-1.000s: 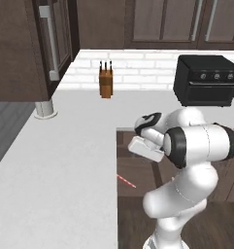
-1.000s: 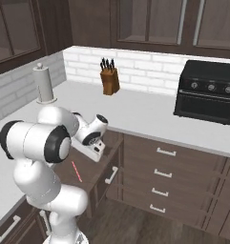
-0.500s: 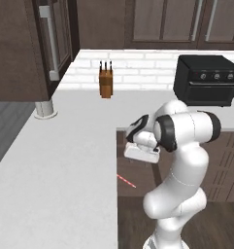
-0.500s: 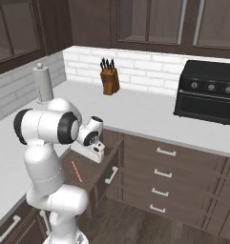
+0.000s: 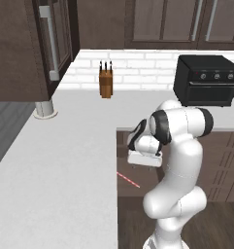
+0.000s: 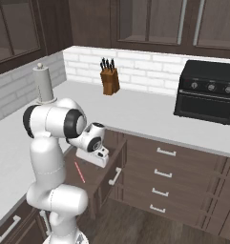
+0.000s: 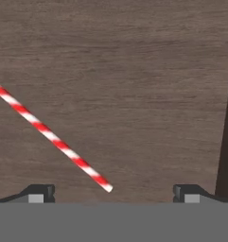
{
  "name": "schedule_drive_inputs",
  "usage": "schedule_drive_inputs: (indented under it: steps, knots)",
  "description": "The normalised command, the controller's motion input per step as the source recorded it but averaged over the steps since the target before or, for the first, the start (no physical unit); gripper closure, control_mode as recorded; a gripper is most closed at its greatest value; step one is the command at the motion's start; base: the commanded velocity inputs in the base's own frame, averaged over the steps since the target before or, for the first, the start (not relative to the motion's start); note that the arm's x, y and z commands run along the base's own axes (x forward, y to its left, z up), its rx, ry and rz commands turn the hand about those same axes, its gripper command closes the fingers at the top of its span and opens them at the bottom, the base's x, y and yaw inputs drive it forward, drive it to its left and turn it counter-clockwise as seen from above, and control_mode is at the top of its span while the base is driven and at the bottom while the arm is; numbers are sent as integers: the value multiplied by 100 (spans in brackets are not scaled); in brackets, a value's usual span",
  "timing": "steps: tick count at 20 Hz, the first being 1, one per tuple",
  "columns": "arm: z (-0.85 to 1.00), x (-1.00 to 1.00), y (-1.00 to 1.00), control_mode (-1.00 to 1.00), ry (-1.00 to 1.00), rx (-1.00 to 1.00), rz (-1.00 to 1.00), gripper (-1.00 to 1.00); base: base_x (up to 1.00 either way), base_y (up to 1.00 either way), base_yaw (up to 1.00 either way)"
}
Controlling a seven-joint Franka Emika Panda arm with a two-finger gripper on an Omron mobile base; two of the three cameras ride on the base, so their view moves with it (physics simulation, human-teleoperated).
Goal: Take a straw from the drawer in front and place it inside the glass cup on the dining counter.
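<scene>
The bench [image 5: 55,160], a broad pale L-shaped top, spread out to the left of the hand and ran on behind it along the white brick wall. Dark brown cabinets hung above the wall, well over the hand. A black toaster oven [image 6: 208,90] stood on the bench far off to the hand's right side in the right base view, up against the wall. Under that stretch of bench sat a bank of closed drawer fronts with silver handles [image 6: 164,176], beside and beyond the hand.

The drawer [image 6: 99,174] stood pulled out of the corner, directly beneath the hand, its dark wooden floor open to view. The hand [image 5: 144,158] hung above this open drawer, pointing down into it, its fingertips touching the wooden floor and dragging the drawer further out. Its two dark fingertips [image 7: 37,193] stood wide apart at the bottom of the hand view, with nothing between them: the hand was open and empty.

A wooden knife block [image 5: 106,82] rested on the bench by the wall, well beyond the hand. A grey paper-towel holder [image 6: 44,86] stood on the bench to the left of the arm.

The straw [image 7: 51,137], red and white striped, lay flat on the drawer floor below the hand. In the hand view it ran on a slant, its lower end near the gap between the fingertips, closer to the left one, and its far end pointing away up and left.
</scene>
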Motion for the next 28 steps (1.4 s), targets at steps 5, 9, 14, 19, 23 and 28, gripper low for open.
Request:
schedule_drive_inputs:
  steps: [5, 9, 14, 19, 23, 28]
  knots:
    - [-18, 0, -72, -100, 0, -8, 0, -100, 0, 0, 0]
    - [0, 0, -100, -100, 0, -7, -2, -100, 0, 0, 0]
    - [6, 0, -98, -100, 0, -3, -1, -100, 0, 0, 0]
    - [17, -23, 33, -100, 0, -3, 3, -100, 0, 0, 0]
    - [8, -16, 100, -100, 0, -10, 8, -100, 0, 0, 0]
    - [3, 0, 86, -100, 0, -12, 11, -100, 0, 0, 0]
